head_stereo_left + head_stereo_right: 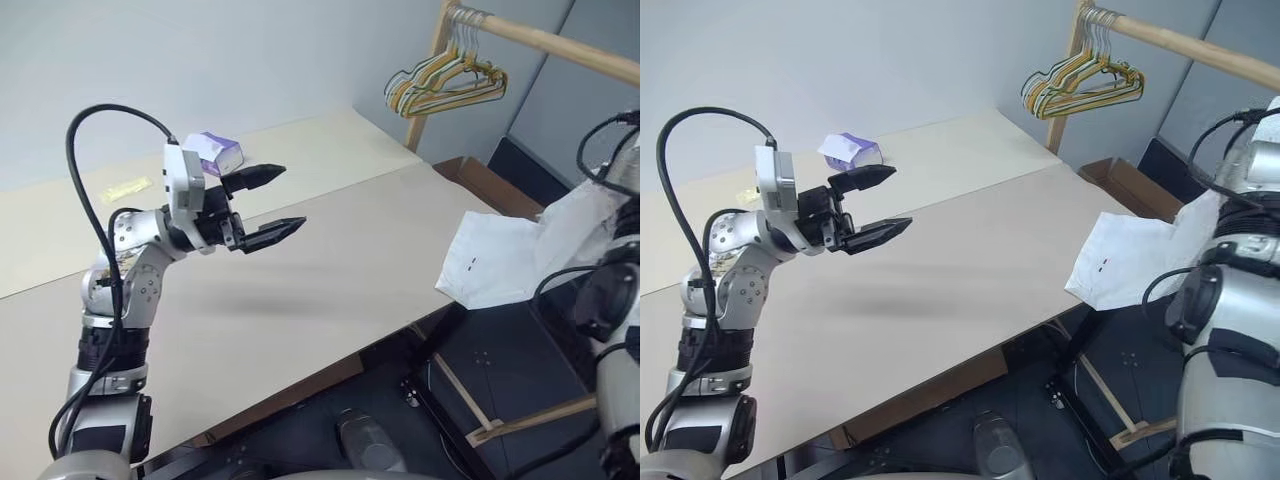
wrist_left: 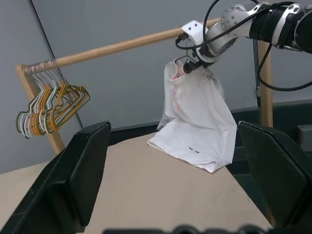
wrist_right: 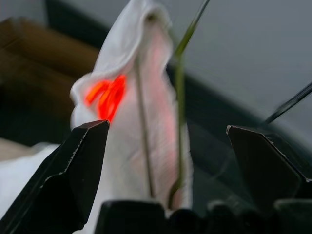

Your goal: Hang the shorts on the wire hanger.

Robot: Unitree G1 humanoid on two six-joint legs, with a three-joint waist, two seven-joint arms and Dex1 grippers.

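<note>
The white shorts point(image 2: 195, 117) hang from their top, and their lower part rests on the table's right end point(image 1: 495, 260). My right gripper point(image 2: 187, 66) is at the top of the shorts, below the wooden rail. In the right wrist view it point(image 3: 167, 125) is open, its fingers point(image 3: 83, 161) wide apart with the bunched cloth point(image 3: 126, 112) between them, not pinched. The green wire of the wire hanger point(image 3: 180, 97) runs along that cloth. My left gripper point(image 1: 265, 205) hovers open and empty over the table's middle, pointing toward the shorts.
A wooden rail point(image 1: 560, 40) carries a bunch of yellow, green and white hangers point(image 1: 445, 85) at its left end. A purple and white packet point(image 1: 215, 152) lies at the far side of the beige table point(image 1: 330, 270). A cardboard box point(image 1: 480, 180) stands beyond the table's right end.
</note>
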